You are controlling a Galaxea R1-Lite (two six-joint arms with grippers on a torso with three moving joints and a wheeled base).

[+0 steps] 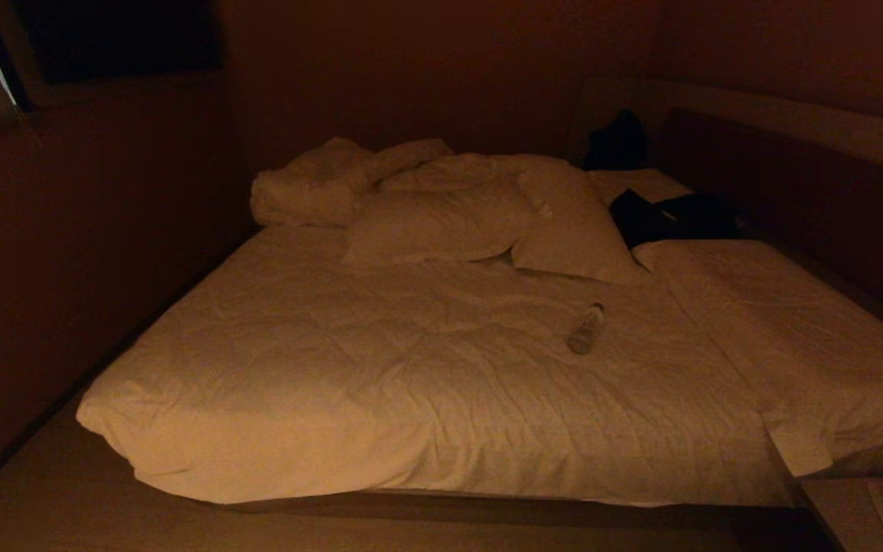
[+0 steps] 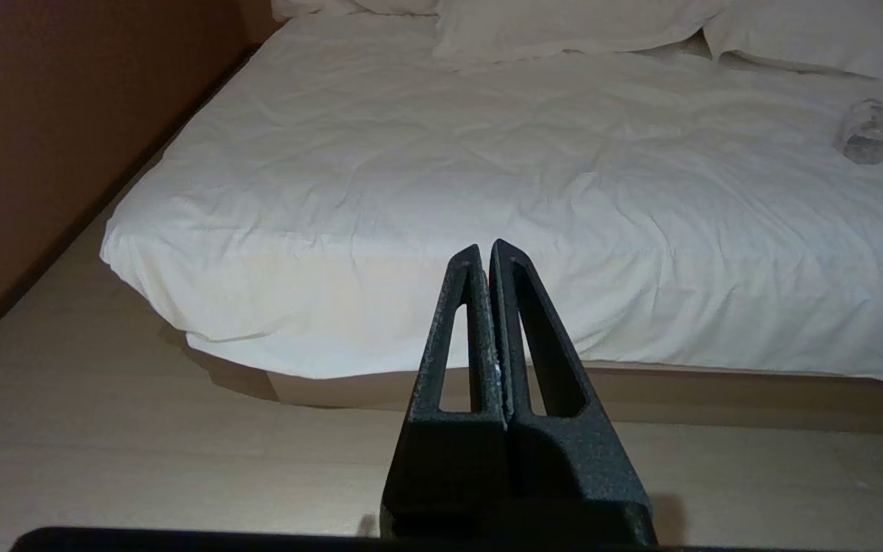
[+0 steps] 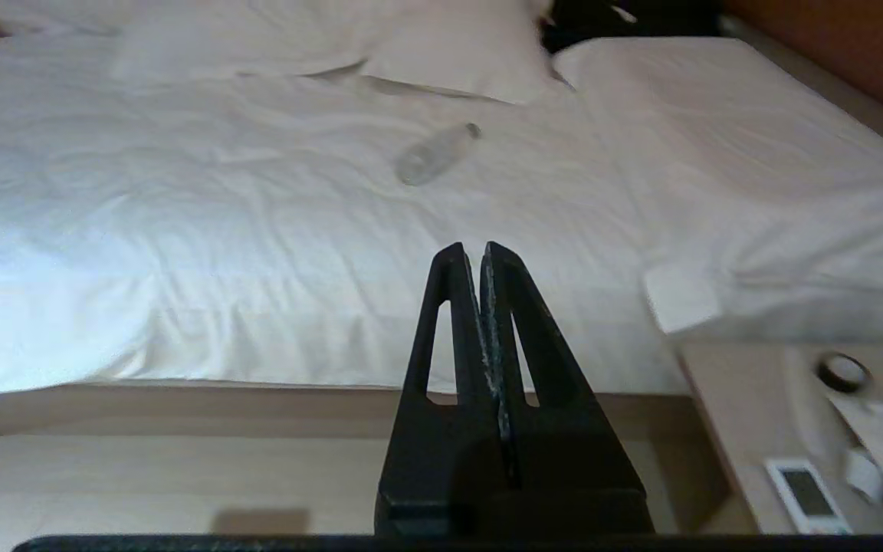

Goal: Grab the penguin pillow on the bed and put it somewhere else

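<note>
Bed (image 1: 380,383) fills the scene; white pillows (image 1: 441,222) lie at its far end, a clear bottle (image 1: 585,328) right of centre, dark clothing (image 1: 671,216) far right. No penguin pillow can be made out. Left gripper (image 2: 485,253) and right gripper (image 3: 471,254) hang off the near edge, jaws pressed together, empty. Step: searching; next, locate the pillow, then reach.
</note>
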